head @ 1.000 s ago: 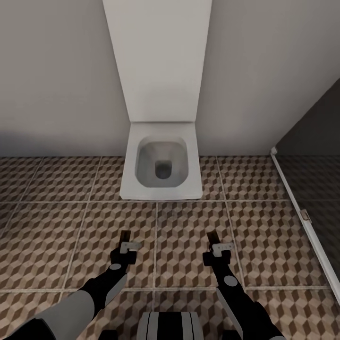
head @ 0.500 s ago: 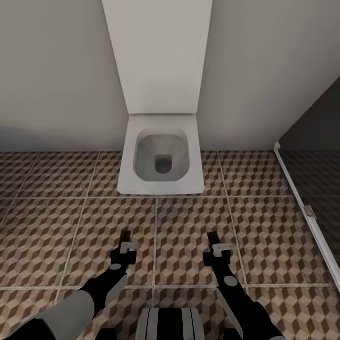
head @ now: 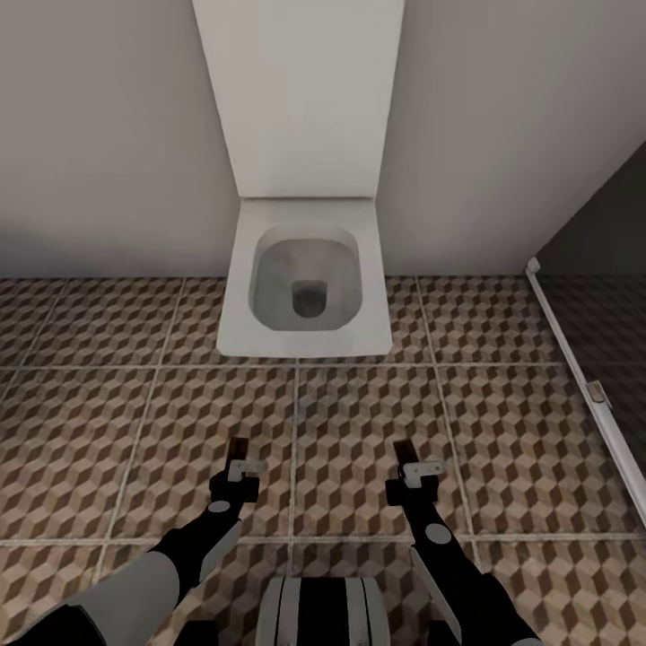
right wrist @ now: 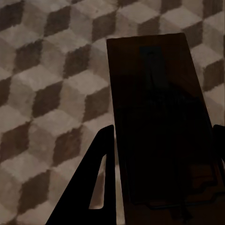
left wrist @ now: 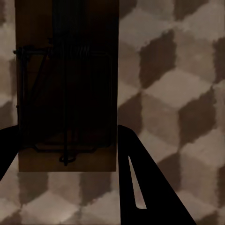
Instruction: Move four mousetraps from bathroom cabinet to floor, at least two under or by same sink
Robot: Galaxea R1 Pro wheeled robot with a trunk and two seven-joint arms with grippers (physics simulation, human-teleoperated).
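The bathroom floor [head: 502, 431] spreads before a white toilet [head: 305, 287], and short of that toilet the left pincer [head: 238, 453] and right pincer [head: 408, 455] each grip 1 mousetrap [left wrist: 65, 89] [right wrist: 164, 122], so carry both level, pincers clamped, until the sink comes into sight.

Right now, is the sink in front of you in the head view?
No: a white toilet stands against the wall ahead, on the bathroom floor.
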